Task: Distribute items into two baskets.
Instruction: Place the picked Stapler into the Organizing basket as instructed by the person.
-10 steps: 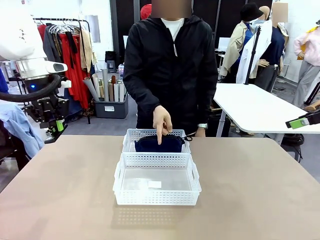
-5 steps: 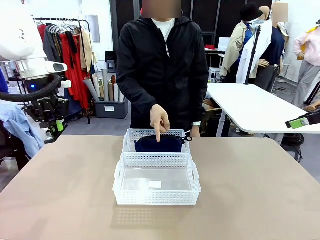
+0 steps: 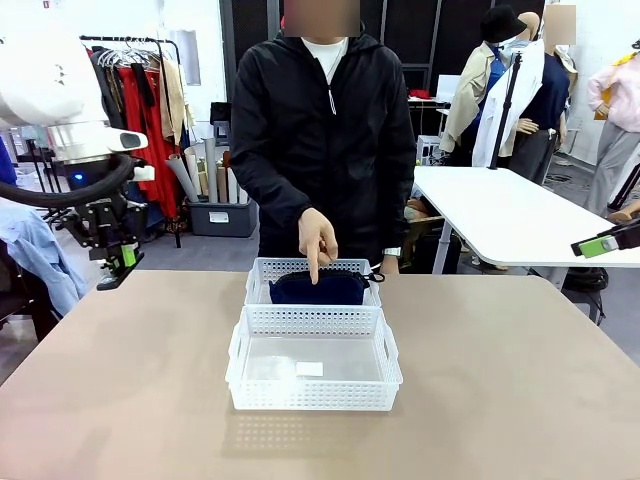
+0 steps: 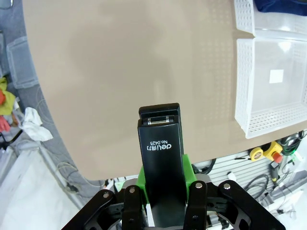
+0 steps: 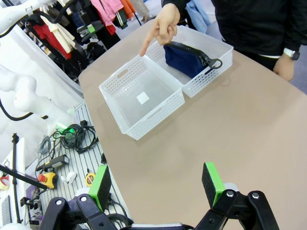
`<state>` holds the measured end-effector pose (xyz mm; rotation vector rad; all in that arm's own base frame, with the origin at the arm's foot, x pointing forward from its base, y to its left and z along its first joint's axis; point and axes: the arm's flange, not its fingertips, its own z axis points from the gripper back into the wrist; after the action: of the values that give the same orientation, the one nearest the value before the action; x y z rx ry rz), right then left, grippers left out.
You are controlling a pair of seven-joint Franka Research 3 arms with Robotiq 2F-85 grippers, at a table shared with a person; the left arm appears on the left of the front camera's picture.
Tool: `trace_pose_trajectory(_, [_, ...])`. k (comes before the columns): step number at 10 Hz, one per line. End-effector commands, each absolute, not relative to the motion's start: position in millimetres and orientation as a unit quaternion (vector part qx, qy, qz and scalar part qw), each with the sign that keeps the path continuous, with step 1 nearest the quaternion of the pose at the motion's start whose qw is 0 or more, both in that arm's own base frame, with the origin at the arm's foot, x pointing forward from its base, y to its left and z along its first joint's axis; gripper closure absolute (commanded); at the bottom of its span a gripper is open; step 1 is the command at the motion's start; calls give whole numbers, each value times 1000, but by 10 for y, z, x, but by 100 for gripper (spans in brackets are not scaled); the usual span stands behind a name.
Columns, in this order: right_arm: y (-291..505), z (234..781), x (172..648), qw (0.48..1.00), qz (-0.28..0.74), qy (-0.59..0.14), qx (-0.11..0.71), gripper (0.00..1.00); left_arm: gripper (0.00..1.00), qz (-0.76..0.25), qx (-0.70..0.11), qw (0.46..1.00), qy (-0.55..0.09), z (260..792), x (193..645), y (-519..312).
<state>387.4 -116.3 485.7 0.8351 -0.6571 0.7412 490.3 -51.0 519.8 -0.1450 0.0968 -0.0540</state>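
My left gripper [image 3: 120,262] hangs above the table's far left corner, shut on the black stapler [image 4: 161,153], which stands up between the green pads in the left wrist view. Two white baskets sit end to end mid-table. The near basket [image 3: 313,396] holds nothing but a small white label. In the far basket [image 3: 262,268] lies the navy pouch [image 3: 318,289]. The person's hand [image 3: 318,243] points one finger down at the pouch. My right gripper [image 5: 156,184] is open and holds nothing, high off the table's right side; its green pad [image 3: 598,245] shows at the front view's right edge.
The person in a black jacket stands at the far edge behind the baskets. Bare tabletop [image 3: 520,380] lies on both sides of the baskets. A white table [image 3: 500,215] stands behind on the right, a clothes rack [image 3: 140,90] behind on the left.
My left arm has shifted slightly right, toward the table, with the stapler still gripped. The person's finger stays pointed at the pouch; the right gripper has not moved.
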Motion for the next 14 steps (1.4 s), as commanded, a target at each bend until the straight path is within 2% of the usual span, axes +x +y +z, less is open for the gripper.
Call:
trace_pose_trajectory(1, [-1152, 4876, 3878, 796, 342, -309, 391, 0, 88, -65, -74, 994, 48, 5281, 4972, -639])
trace_pose_trajectory(4, [-1152, 4876, 3878, 796, 342, -309, 391, 0, 88, -151, -134, 978, 50, 5356, 4720, -958])
trace_pose_trajectory(7, [-1152, 4876, 3878, 796, 342, -309, 391, 0, 88, -212, -122, 968, 62, 5265, 4546, -1350])
trace_pose_trajectory(10, [-1152, 4876, 3878, 796, 342, -309, 391, 0, 88, -266, -122, 955, 49, 5145, 4567, -1769])
trace_pose_trajectory(14, [-1152, 4876, 3878, 796, 342, -309, 391, 0, 88, -352, -124, 925, 68, 4945, 4555, -2312])
